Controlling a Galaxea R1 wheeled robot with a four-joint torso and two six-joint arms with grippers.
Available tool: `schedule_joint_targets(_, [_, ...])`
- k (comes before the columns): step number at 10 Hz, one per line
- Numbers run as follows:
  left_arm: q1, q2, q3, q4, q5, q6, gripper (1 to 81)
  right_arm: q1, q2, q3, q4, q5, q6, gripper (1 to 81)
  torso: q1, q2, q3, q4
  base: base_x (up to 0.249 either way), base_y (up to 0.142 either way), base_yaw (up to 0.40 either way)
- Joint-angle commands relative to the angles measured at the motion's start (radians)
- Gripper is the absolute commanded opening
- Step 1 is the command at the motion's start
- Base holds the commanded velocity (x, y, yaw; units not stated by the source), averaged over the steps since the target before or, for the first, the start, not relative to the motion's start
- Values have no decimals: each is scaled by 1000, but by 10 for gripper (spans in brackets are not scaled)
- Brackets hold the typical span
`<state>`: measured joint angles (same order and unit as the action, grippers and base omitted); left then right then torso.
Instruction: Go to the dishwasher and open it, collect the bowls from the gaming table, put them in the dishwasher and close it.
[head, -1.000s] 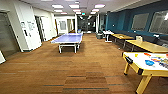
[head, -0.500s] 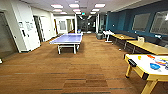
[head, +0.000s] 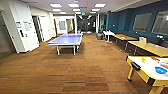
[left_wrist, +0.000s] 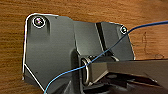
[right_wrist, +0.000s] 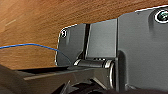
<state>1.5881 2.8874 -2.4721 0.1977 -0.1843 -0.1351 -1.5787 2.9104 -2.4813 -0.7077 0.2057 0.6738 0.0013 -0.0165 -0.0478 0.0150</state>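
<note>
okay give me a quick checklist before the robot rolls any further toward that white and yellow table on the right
1. Gaming table in view: ok, at the right edge of the head view, partly cut off.
2. Bowls on it: cannot tell; coloured shapes lie on the white top, too blurred to name.
3. Floor between robot and table free of obstacles: ok, bare wood planks.
4. Ping-pong table out of the way: ok, ahead on the left, well apart from the gaming table.
5. Side tables along the blue wall: ok, beyond the gaming table.
6. Grippers ready: cannot tell; the fingers cannot be made out in the wrist views.
</note>
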Motion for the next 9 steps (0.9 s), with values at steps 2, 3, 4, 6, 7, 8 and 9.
schedule_joint_targets(2, [-36, -3, 9, 2, 42, -1, 811, 42, -1, 7, -15, -29, -2, 811, 0, 0, 0, 0, 227, 0, 0])
schedule_joint_targets(3, [-35, -3, 9, 2, 42, -1, 811, 41, 0, 7, -15, -29, -2, 811, 0, 0, 0, 0, 227, 0, 0])
schedule_joint_targets(4, [-36, -3, 7, 2, 42, -1, 811, 39, 0, 7, -15, -29, -2, 811, 0, 0, 0, 0, 227, 0, 0])
schedule_joint_targets(6, [-36, -3, 9, 5, 42, -1, 811, 38, 2, 7, -15, -29, -2, 811, 0, 0, 0, 0, 214, 0, 0])
schedule_joint_targets(7, [-35, -3, 9, 3, 42, -1, 811, 39, 2, 7, -16, -29, -2, 811, 0, 0, 0, 0, 189, 0, 0])
schedule_joint_targets(8, [-35, -3, 9, 3, 42, -1, 811, 41, 6, 7, -15, -29, -2, 811, 1, 0, 0, 0, 157, 0, 0])
schedule_joint_targets(9, [-36, -3, 9, 5, 42, -1, 811, 42, 9, 7, -15, -29, -2, 811, 1, 0, 0, 0, 126, 0, 0])
